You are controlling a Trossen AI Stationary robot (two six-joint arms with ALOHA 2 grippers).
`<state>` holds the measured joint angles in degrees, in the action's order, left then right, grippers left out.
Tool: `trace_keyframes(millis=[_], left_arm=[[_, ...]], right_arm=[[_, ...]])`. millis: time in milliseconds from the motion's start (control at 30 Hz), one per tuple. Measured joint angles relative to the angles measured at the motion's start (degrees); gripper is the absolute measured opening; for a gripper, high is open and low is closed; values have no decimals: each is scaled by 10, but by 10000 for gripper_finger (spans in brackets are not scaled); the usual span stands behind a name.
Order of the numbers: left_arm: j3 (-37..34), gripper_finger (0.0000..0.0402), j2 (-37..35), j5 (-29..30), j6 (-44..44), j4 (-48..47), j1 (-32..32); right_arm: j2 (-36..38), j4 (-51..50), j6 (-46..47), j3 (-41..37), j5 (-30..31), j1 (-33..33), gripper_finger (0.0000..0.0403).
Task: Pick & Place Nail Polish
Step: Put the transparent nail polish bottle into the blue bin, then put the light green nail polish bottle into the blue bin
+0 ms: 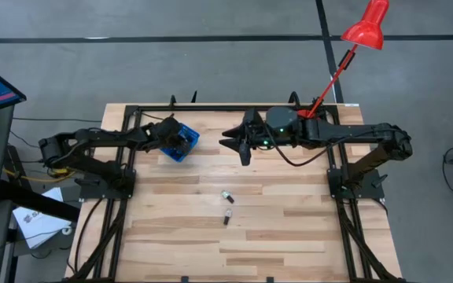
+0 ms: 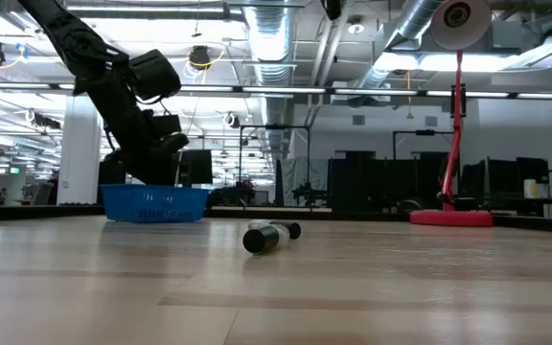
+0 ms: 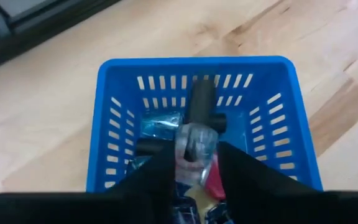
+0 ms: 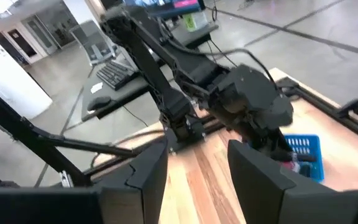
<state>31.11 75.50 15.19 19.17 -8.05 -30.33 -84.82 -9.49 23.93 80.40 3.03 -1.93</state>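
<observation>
- Two nail polish bottles point(image 1: 227, 196) point(image 1: 227, 218) lie on their sides on the bare planks near the middle of the pale wooden table point(image 1: 289, 228), close together; both small, with dark caps.
- One blue plastic bin point(image 1: 181, 141) with slotted walls sits near the table's far edge, with more bottles inside.
- Left pincer point(image 3: 194, 163) is over the bin, narrowly parted around a clear glass bottle with a dark cap point(image 3: 199, 134).
- Right pincer point(image 4: 194, 163), near the far edge, stands apart and holds nothing.
</observation>
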Motion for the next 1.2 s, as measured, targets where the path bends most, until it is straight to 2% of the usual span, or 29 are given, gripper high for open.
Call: trace_keyframes(millis=[133, 233, 333, 433, 667, 833, 1200], left_arm=[[0, 159, -6, -2, -20, 0, 0], [0, 198, -20, -8, -5, 0, 0], [0, 231, -55, -33, 12, 1, 0], [0, 251, -102, -57, 33, 1, 1], [0, 255, -227, -67, 55, 2, 13], [0, 247, -285, -66, 55, 2, 19], [0, 241, -305, -66, 72, 2, 19]], right_arm=[[0, -48, 12, 0, 5, 0, 181], [0, -117, 27, 0, 36, 7, 201], [-13, -192, 49, 0, 77, 21, 218], [-47, -234, 72, 0, 89, 40, 226], [-164, -243, 119, 0, 83, 80, 227], [-229, -248, 138, 0, 45, 94, 227], [-321, -248, 151, 21, 28, 123, 227]])
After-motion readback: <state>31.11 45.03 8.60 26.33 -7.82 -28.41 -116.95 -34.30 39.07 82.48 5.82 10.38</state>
